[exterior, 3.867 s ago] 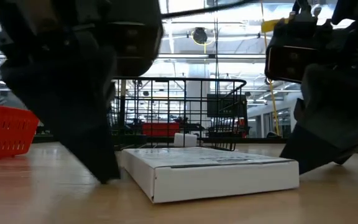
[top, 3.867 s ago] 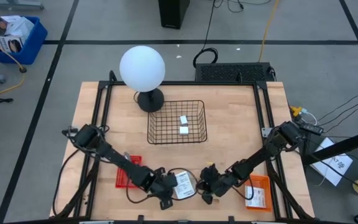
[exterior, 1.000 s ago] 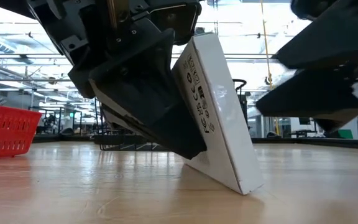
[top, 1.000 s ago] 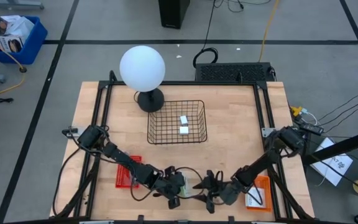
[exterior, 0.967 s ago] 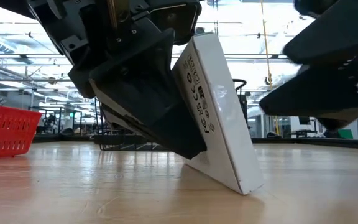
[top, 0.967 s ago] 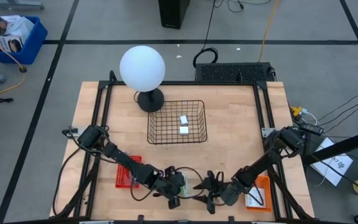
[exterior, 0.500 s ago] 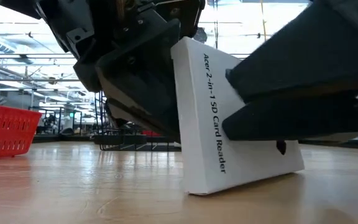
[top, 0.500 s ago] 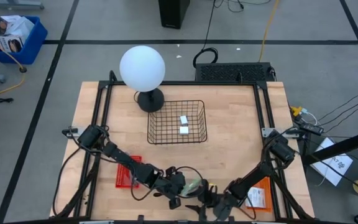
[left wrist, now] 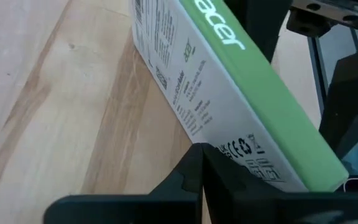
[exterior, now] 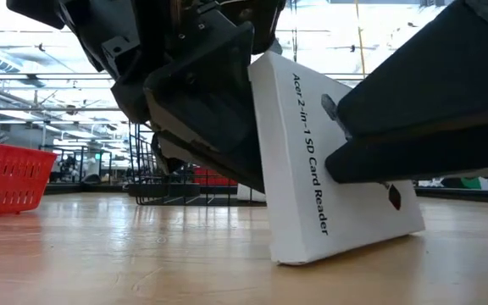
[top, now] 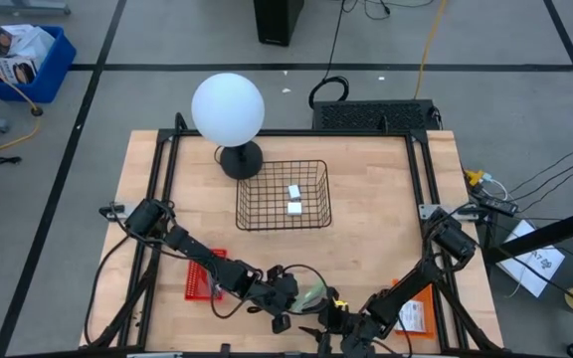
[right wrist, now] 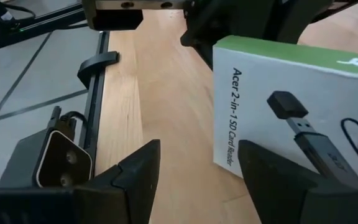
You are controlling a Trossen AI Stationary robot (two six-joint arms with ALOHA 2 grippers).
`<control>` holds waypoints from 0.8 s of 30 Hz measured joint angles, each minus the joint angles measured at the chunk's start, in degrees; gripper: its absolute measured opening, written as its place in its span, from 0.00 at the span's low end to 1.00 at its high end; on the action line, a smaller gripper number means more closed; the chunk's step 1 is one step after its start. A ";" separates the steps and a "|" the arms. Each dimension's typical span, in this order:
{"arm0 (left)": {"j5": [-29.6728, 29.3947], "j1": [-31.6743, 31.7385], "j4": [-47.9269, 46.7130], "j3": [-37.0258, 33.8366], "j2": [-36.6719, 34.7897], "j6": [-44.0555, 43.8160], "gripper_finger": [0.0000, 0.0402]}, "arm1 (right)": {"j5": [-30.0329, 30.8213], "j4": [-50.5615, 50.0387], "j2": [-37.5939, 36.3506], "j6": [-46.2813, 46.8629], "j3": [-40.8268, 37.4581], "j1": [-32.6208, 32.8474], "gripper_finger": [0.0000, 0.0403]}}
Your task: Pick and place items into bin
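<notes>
Fingers [left wrist: 201, 163] shut, card-reader box [exterior: 329, 169] tipped further

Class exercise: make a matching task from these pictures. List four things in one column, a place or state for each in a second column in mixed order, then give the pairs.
1 card reader box
2 left gripper
3 right gripper
4 wire bin

A open
B shut, against the box
C holds two white blocks
D tilted on one lower edge

Pairs: 1-D, 2-B, 3-A, 4-C
</notes>
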 joint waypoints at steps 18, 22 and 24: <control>-0.04 0.01 0.56 0.02 -0.01 -0.04 0.02 | 0.07 -0.14 0.00 2.37 0.00 1.11 0.52; -0.04 0.01 0.54 0.00 0.01 -0.09 0.05 | 0.07 -0.11 0.00 2.37 0.00 1.11 0.52; -0.06 0.01 0.51 0.00 0.00 -0.07 0.04 | 0.07 -0.09 0.00 2.35 0.00 1.11 0.52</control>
